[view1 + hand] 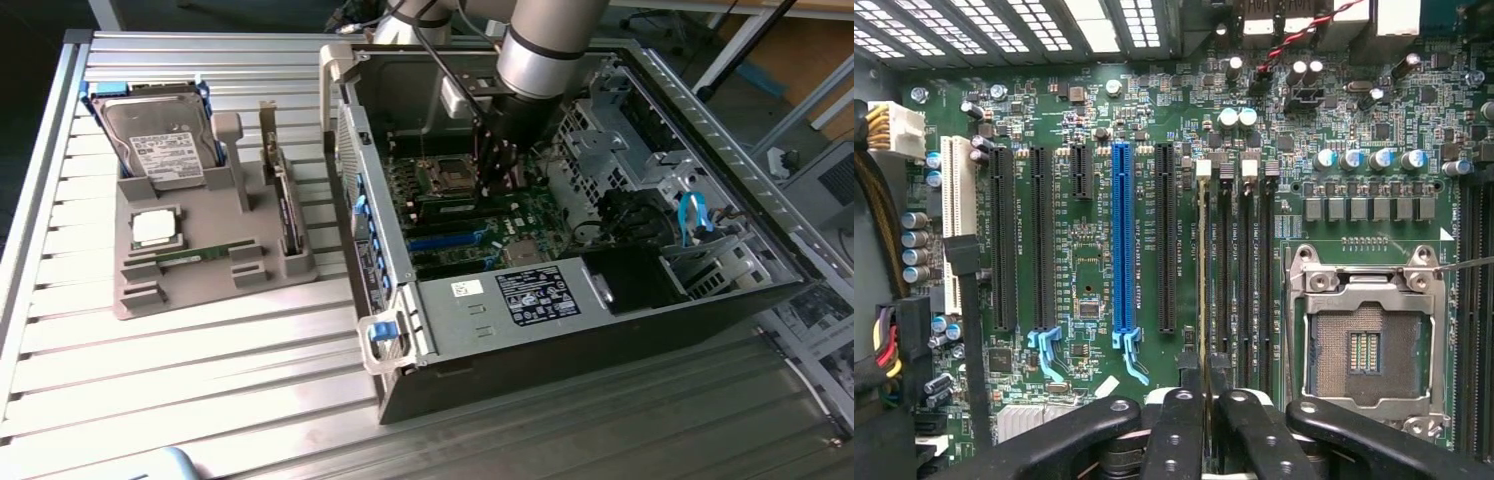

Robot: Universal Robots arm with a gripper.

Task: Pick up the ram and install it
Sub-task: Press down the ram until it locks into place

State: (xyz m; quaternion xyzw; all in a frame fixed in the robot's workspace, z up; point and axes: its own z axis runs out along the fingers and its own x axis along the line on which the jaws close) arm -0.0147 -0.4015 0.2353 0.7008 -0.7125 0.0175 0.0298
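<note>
One ram (1202, 290) (clamped), one twin (196, 255)

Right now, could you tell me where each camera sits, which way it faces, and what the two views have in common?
Exterior view: off the arm, high up, looking down on the slatted table, the grey parts holder and the open computer case; the arm reaches into the case.
Wrist view: on the wrist, facing straight onto the motherboard; the gripper shows, shut on the ram, seen edge-on at the memory slots.
Shared: the motherboard, the empty processor socket and the gripper.
</note>
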